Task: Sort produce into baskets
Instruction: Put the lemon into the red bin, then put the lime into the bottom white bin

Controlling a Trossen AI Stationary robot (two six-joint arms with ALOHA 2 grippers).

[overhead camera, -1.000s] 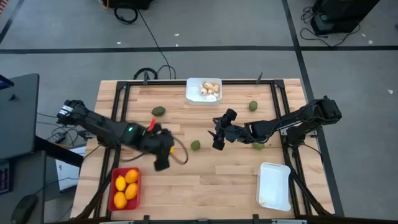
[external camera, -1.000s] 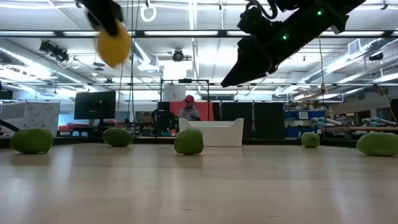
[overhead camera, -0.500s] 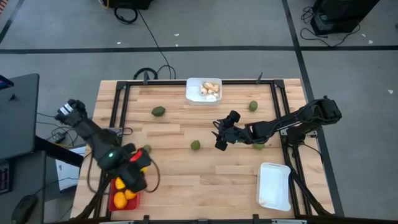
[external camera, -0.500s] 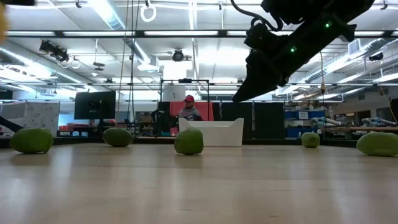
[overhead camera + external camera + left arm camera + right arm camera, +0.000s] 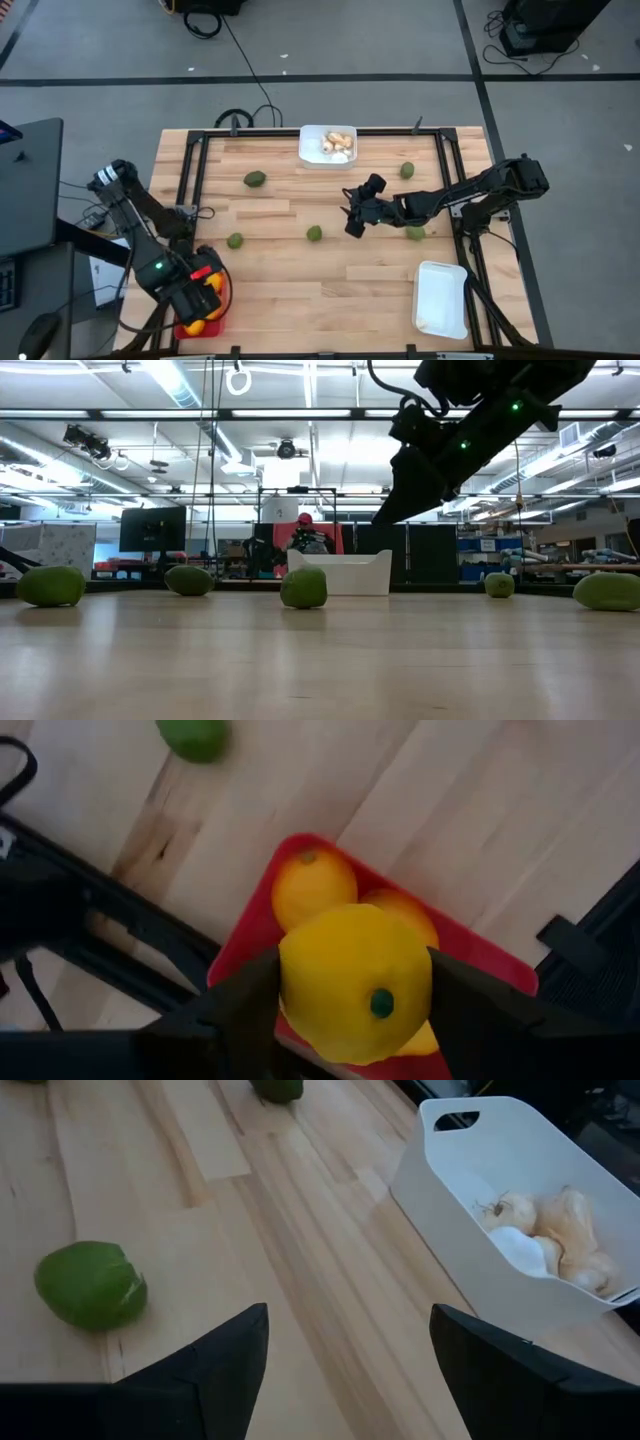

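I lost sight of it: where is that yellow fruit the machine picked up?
The yellow fruit sits between the fingers of the left claw, right above the red basket at the table's front left corner, over the orange fruits already inside.

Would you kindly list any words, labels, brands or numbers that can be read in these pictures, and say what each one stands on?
None can be read.
Red basket, white basket and produce: no print visible.
Screens and shelves in the room behind the table: any signs there are too small and blurred to read.
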